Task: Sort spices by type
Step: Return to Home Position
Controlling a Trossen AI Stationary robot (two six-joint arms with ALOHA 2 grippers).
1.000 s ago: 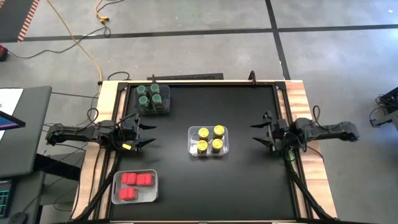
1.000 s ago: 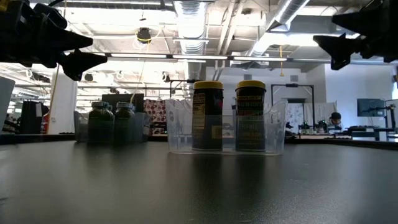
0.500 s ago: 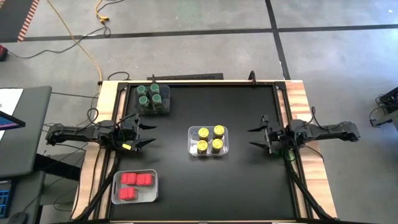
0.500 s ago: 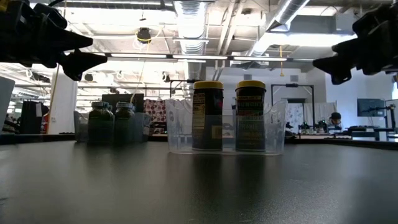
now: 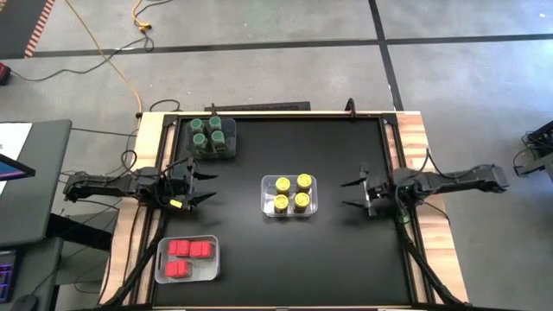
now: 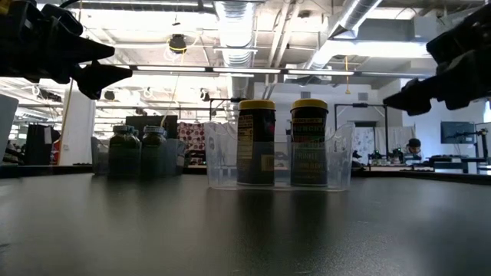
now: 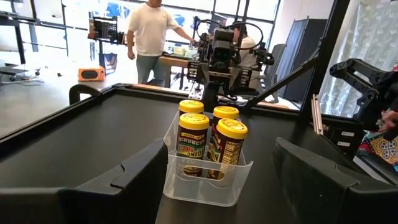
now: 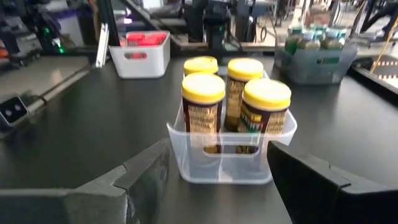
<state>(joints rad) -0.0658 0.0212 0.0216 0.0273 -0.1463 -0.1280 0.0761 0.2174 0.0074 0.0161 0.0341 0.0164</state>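
Several yellow-lidded spice jars (image 5: 291,193) stand in a clear bin (image 5: 266,195) at the table's middle. They also show in the left wrist view, yellow-lidded jars (image 7: 210,140), and in the right wrist view, yellow-lidded jars (image 8: 235,102). Green-lidded jars (image 5: 212,131) fill a grey bin (image 5: 232,145) at the far left. Red blocks (image 5: 187,256) lie in a pale bin (image 5: 162,261) at the near left. My left gripper (image 5: 211,186) hangs open above the table's left side. My right gripper (image 5: 345,194) hangs open to the right of the clear bin, pointing at it.
The black tabletop (image 5: 346,259) has a raised wooden rim (image 5: 428,173) on the left and right. Bare tabletop lies between the bins and along the near and right sides. Beyond the far edge a person (image 7: 149,37) stands in the room.
My right gripper has sunk toward the table and edged toward the clear bin of yellow-lidded jars, its fingers tipping a little downward. The gap between its fingers looks unchanged. The jars and bins have stayed where they were.
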